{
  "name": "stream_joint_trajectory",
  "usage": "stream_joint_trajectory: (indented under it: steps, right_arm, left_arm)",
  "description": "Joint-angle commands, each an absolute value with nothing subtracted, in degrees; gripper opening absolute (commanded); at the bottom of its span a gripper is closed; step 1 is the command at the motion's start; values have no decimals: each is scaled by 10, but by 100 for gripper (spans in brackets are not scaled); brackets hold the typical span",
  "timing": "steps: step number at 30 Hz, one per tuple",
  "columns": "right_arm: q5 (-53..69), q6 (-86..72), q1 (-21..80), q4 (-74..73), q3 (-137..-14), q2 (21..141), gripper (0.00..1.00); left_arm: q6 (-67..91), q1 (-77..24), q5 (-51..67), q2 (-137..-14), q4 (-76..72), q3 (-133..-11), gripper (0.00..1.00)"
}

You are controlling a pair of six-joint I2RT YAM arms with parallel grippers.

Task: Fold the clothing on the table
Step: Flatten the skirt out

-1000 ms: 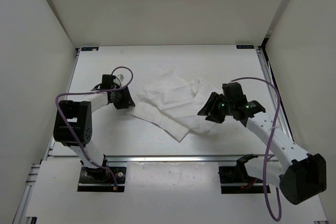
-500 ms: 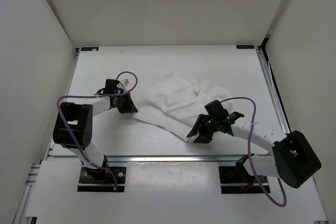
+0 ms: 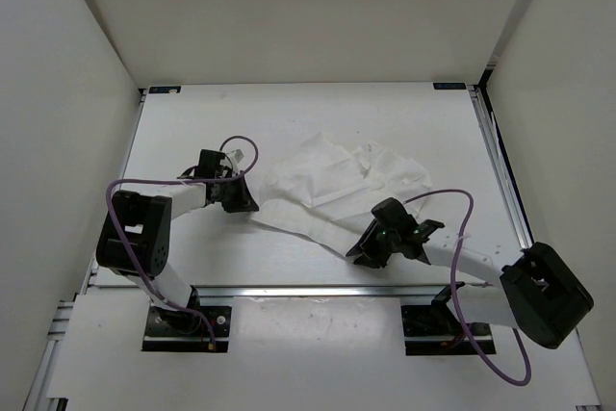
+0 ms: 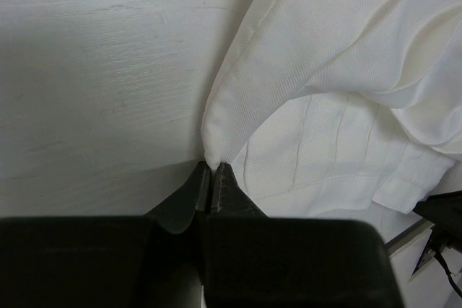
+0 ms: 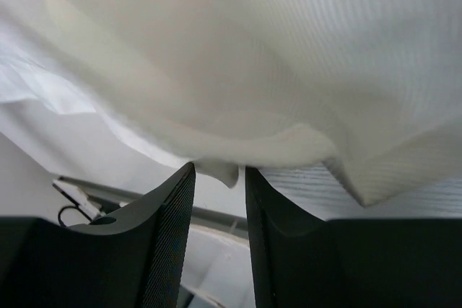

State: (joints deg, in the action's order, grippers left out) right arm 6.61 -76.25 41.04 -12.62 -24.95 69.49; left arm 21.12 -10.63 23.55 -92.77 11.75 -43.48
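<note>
Clothing (image 3: 322,180), crinkled white fabric, has one corner pinched in left hand (image 4: 211,175); right hand (image 5: 219,172) is closing on an edge

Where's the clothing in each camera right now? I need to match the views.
Top external: the clothing lies at the centre.
Left wrist: upper right, a corner pinched in the shut left gripper.
Right wrist: fills the top, an edge hanging in the closing right gripper.
Shared landmark: the near aluminium rail, low in both wrist views.
</note>
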Motion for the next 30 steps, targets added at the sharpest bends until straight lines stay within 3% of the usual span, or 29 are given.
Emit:
stream_joint_trajectory:
  steps: [1, 9, 12, 17, 19, 20, 25, 30]
  right_arm:
    - [-17, -780, 410, -120, -238, 677, 40]
    - [-33, -795, 391, -120, -183, 623, 32]
    - [-17, -788, 383, -87, -174, 640, 24]
    - [12, -743, 388, -23, -189, 690, 24]
    - [16, -717, 391, -6, -206, 714, 11]
    - [11, -693, 388, -11, -224, 719, 1]
    - [-18, -566, 331, -97, -336, 692, 0]
    - [14, -423, 230, -205, -483, 626, 0]
  left_arm:
    - [208, -118, 237, -917, 137, -416, 0]
    - [207, -115, 239, -911, 133, -409, 0]
    - [207, -116, 229, -918, 133, -408, 0]
    - [210, -120, 232, -918, 129, -403, 0]
    - [214, -120, 238, -914, 129, -408, 0]
    - [214, -120, 239, -910, 132, -406, 0]
    - [202, -116, 254, -871, 180, -445, 0]
    - [228, -97, 332, -819, 221, -560, 0]
